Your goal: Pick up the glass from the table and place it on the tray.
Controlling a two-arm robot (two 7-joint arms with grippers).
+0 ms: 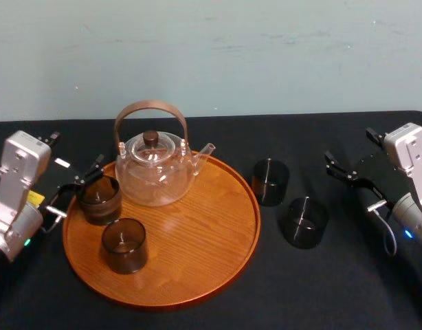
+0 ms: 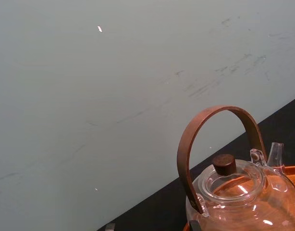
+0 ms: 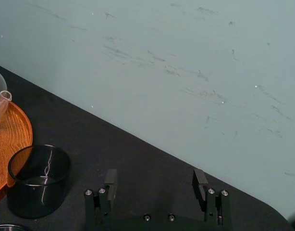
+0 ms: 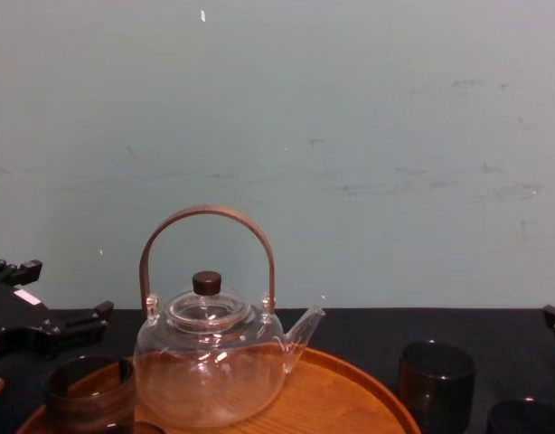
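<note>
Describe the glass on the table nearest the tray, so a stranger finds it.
Start at the round wooden tray on the black table. To its right stand two dark glasses. Yours is the rear glass, almost at the rim; the front glass stands farther out.

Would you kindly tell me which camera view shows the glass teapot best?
The head view: the whole teapot shows, handle to base, standing on the tray. The chest view gives it side-on. The left wrist view catches handle, lid and upper body; the right wrist view, its spout.
</note>
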